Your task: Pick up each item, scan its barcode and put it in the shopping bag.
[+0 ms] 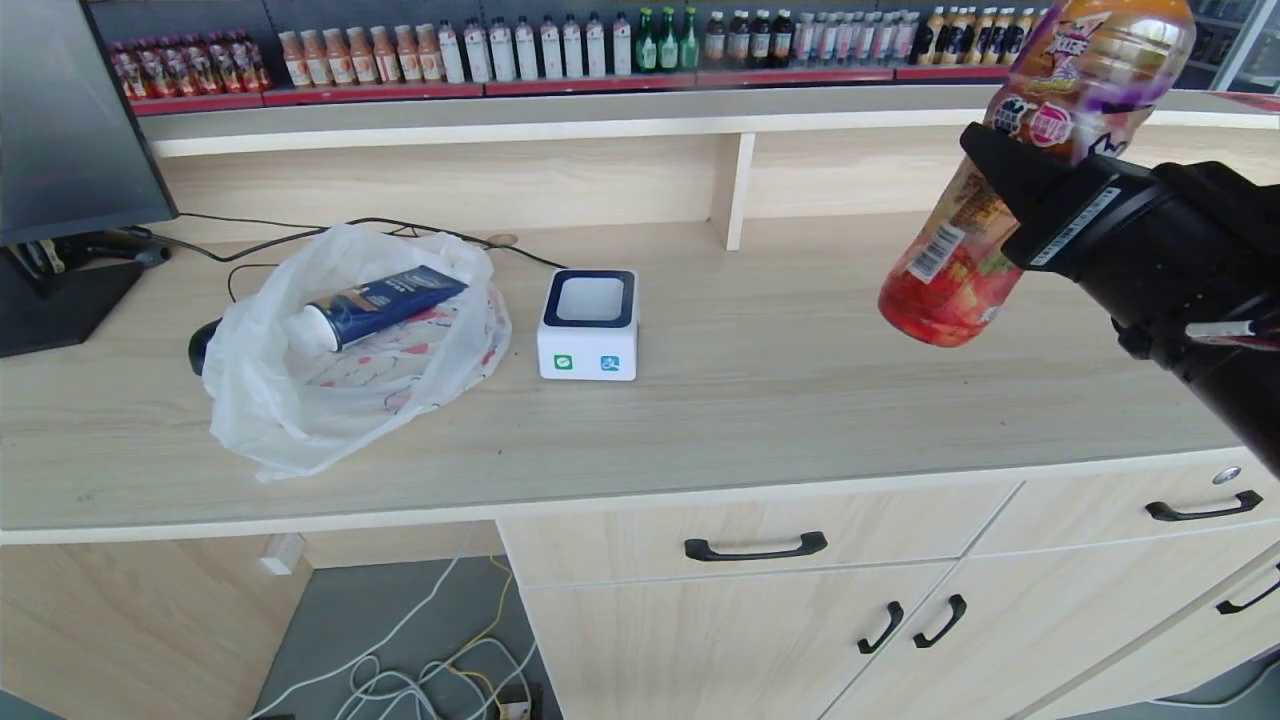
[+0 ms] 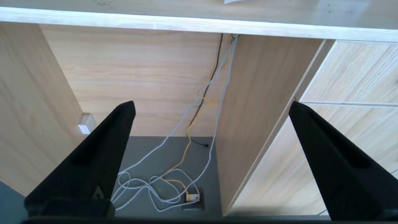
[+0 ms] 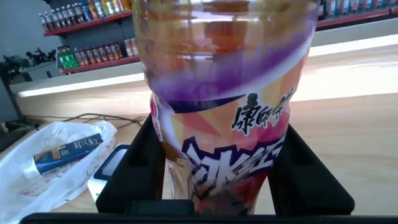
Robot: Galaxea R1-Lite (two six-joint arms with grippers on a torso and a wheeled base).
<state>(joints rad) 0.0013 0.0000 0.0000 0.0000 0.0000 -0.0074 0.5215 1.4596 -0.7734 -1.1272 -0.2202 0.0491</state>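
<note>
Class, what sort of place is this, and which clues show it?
Probably a shop checkout: shelves of drinks behind, a scanner on the counter, and a shopping bag beside it.

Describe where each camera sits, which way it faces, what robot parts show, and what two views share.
Head view: on the head, facing forward and down at the counter, bag and scanner; right gripper holds a bottle.
Left wrist view: on the left arm, facing under the counter at floor cables; open left gripper at both sides.
Right wrist view: on the right arm, facing past the gripped bottle toward the bag.
Shared: head and right wrist views both show bottle, bag, scanner.
</note>
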